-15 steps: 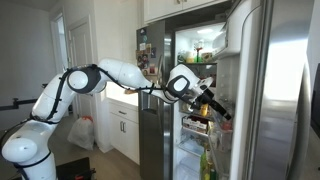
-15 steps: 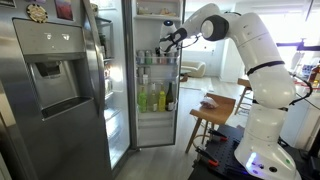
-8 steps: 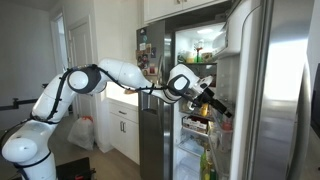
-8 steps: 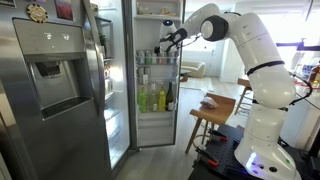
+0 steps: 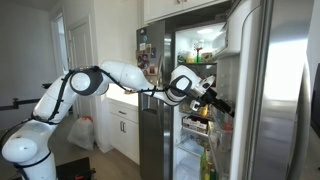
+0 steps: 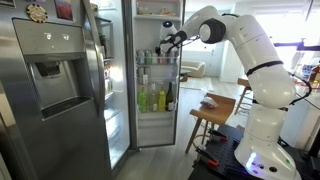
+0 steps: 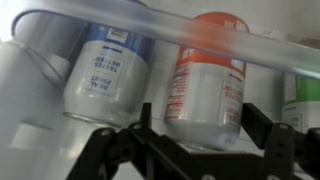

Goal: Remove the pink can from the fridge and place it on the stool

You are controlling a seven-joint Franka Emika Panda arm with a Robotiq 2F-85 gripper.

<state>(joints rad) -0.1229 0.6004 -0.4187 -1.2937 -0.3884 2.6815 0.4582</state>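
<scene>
A home kitchen with white cabinets [image 5: 125, 125] holds a tall stainless-steel double-door fridge [image 5: 270, 90] [image 6: 60, 100]. The right-hand door stands open on a bright white interior, and the shelves are crowded with bottles and jars. In both exterior views the white robot arm [image 5: 120, 75] [image 6: 250, 45] reaches to the upper shelves of the open door. Its black two-fingered hand [image 5: 218, 105] [image 6: 163, 45] is level with a shelf that carries a row of cans.

In the wrist view the hand [image 7: 190, 150] comes in from 6 o'clock. Its dark fingers [image 7: 100, 150] are spread wide apart, one at about 7 o'clock and the other at about 5 o'clock. They grip nothing. The pink cylindrical metal can with a white label [image 7: 205, 85] stands upright in the fridge at the centre of that view. It lies just beyond the gap between the fingers and is narrower than that gap. At 9 o'clock from the pink can stands a white can with a blue label [image 7: 105, 70], near it but apart. At 3 o'clock a container with a green label [image 7: 303, 105] shows only at the frame edge. A clear plastic rail [image 7: 150, 20] crosses in front of the can tops from 10 o'clock to 2 o'clock.

The wooden four-legged stool [image 6: 215, 105] stands on the floor outside the fridge, at about 4 o'clock from the hand in an exterior view, beside the robot's white base [image 6: 260, 140]. Its seat is well apart from the can.
</scene>
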